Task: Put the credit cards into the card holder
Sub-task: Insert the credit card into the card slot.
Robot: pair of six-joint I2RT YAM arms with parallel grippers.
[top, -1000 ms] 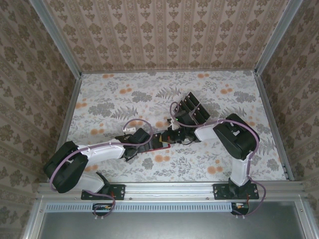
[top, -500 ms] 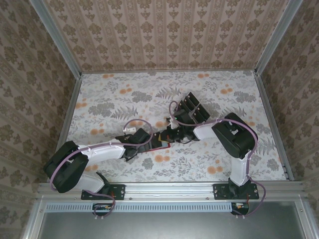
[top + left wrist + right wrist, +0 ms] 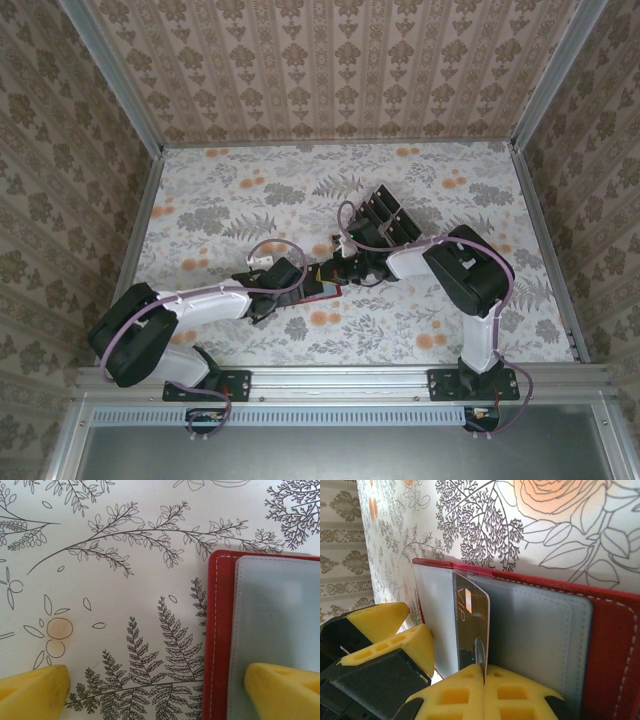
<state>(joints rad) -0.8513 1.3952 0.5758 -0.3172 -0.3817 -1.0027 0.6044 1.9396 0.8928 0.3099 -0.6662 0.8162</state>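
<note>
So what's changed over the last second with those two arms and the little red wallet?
The right gripper, shut on a thin glossy black card, has shifted slightly left over the open red leather wallet, and its arm has followed. Nothing was picked up or let go. The left gripper stays open at the wallet's edge, and the black slotted tray has not moved.

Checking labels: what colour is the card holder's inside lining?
Pale grey lining inside the red card holder; clearest in the left wrist view.
</note>
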